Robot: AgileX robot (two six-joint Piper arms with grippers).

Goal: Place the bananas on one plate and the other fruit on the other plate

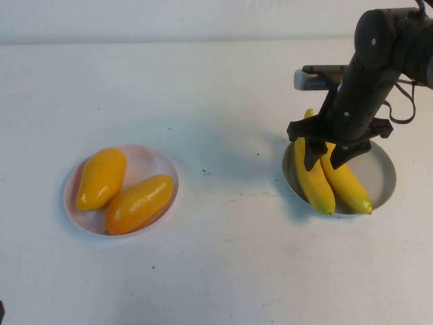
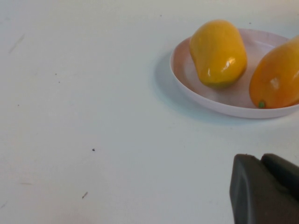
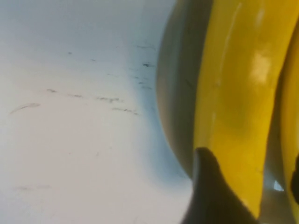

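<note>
Worktop: plain white worktop [image 1: 223, 257] with faint scuffs carried everything in the high view.
Right arm: black right end effector [image 1: 327, 154] hung low over the grey plate, its two fingers spread and straddling one banana without clamping it, so the fruit looked set down.
Grey plate: round shallow grey plate [image 1: 384, 175] lay on the robot's right and bore both bananas.
Pink plate: round shallow pale pink plate [image 1: 151, 162] lay well apart on the robot's left and bore both oval fruits.
Bananas: two long curved yellow bananas [image 1: 314, 181] lay side by side, touching, tips reaching the near rim.
Other fruit: two plump glossy orange-yellow mango-like fruits [image 1: 138, 203] rested touching inside the pink rim.
Left arm: dark left end effector [image 2: 264, 189] sat parked near the pink plate, fingers pressed together and empty.
Progress: sorting appeared finished; judged remaining, only lifting the right arm clear.
</note>
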